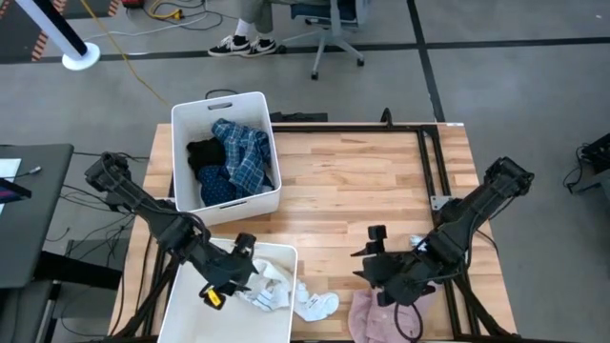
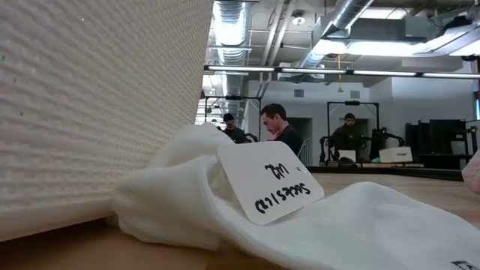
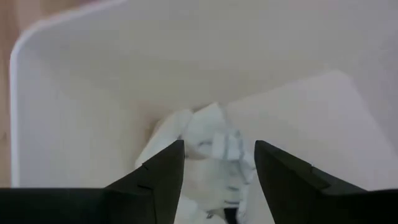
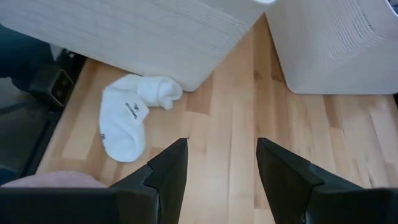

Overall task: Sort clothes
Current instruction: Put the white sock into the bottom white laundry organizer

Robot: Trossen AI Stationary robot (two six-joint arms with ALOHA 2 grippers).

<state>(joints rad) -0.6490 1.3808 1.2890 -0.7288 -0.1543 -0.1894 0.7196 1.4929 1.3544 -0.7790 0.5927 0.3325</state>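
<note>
Overhead view: the table (image 1: 362, 181) is lit evenly and brightly; only soft shadows are seen under the arms.
Low view: glare is given by the ceiling lights (image 2: 390, 46); the near white sock (image 2: 360, 225) is blurred.
Left wrist view: the white bin (image 3: 93, 93) is washed out and soft.

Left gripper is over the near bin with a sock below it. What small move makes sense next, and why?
Probably lift the left gripper clear of the near bin: its fingers stand apart, and the white sock lies in the bin below them, apparently released. Another sock and the pink shirt remain on the table.
</note>
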